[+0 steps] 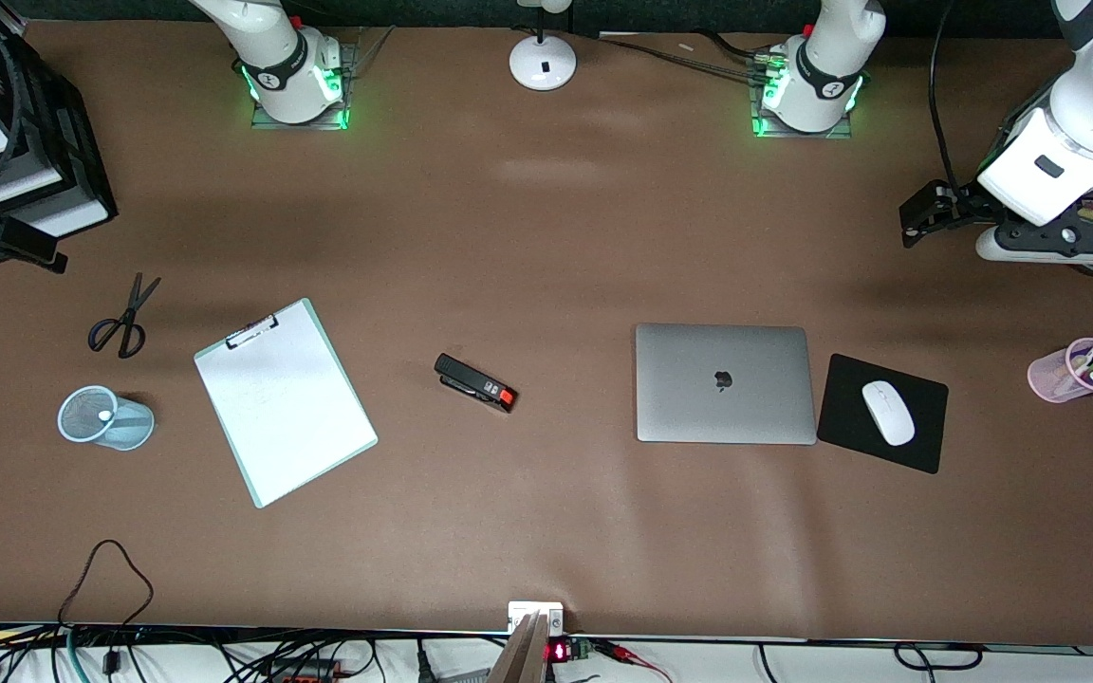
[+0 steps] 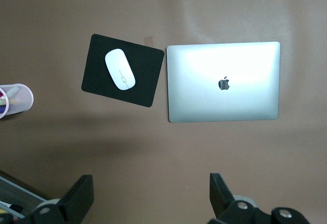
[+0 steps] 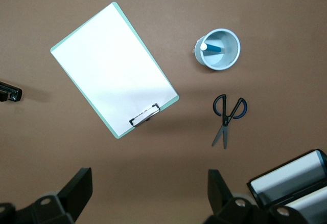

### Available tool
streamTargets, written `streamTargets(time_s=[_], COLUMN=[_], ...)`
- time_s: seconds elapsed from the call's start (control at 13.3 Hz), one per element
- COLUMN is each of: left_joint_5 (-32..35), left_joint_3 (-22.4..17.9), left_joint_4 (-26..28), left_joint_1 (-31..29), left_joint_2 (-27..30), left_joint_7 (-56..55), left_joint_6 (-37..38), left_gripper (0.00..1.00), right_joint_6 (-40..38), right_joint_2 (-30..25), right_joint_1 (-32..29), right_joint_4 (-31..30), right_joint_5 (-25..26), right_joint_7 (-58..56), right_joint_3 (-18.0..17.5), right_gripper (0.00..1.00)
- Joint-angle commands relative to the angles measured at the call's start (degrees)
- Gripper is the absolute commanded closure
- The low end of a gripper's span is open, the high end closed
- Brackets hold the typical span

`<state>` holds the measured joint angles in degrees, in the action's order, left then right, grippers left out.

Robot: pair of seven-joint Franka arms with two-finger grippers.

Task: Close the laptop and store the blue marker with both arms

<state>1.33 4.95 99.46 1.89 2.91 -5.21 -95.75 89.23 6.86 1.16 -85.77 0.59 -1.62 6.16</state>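
Note:
The silver-grey laptop (image 1: pixel 725 384) (image 2: pixel 223 81) lies flat with its lid shut and the dark logo facing up. The blue marker (image 3: pixel 213 47) stands in a pale blue mesh cup (image 3: pixel 228 63), pale end up; in the front view only its whitish tip (image 1: pixel 105 415) shows inside the cup (image 1: pixel 129 427). My left gripper (image 1: pixel 917 216) (image 2: pixel 152 193) hangs open over bare table at the left arm's end, holding nothing. My right gripper (image 1: pixel 44 258) (image 3: pixel 149 191) hangs open and empty over the table at the right arm's end, near the scissors.
A clipboard (image 1: pixel 286 400), black stapler (image 1: pixel 475 382) and scissors (image 1: pixel 124 318) lie on the table. A black mouse pad (image 1: pixel 850 422) with a white mouse (image 1: pixel 888 412) sits beside the laptop. A pink cup (image 1: pixel 1054 379) holds other markers. Black trays (image 1: pixel 25 152) stand at the right arm's end.

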Motion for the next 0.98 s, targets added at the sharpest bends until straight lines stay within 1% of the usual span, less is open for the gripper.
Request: streamTargets(time_s=[0.0,0.3,0.45,0.9], left_joint_5=[-1.33,-1.33,-1.33,-1.33], left_joint_3=[-0.2,-0.2,-0.29,-0.29], left_joint_4=[-0.93,-0.93,-0.93,-1.02], left_joint_1=[0.04,0.04,0.04,-0.04], left_joint_2=[-0.1,-0.1,-0.1,-0.1], left_joint_7=[0.55,0.55,0.55,0.55], left_joint_6=[1.0,1.0,1.0,1.96], left_gripper=[0.0,0.0,0.0,0.0], right_joint_6=[0.69,0.07,-1.5,-1.16], right_joint_2=[-3.78,-4.58,-4.49,-3.87], right_joint_1=[0.86,1.21,1.04,1.13], right_joint_4=[-3.79,-3.71,-3.97,-3.18], right_joint_5=[-0.68,-0.16,-0.16,-0.15], right_joint_7=[1.36,0.48,0.48,0.48], right_joint_3=[0.6,0.34,0.34,0.34], right_gripper=[0.0,0.0,0.0,0.0])
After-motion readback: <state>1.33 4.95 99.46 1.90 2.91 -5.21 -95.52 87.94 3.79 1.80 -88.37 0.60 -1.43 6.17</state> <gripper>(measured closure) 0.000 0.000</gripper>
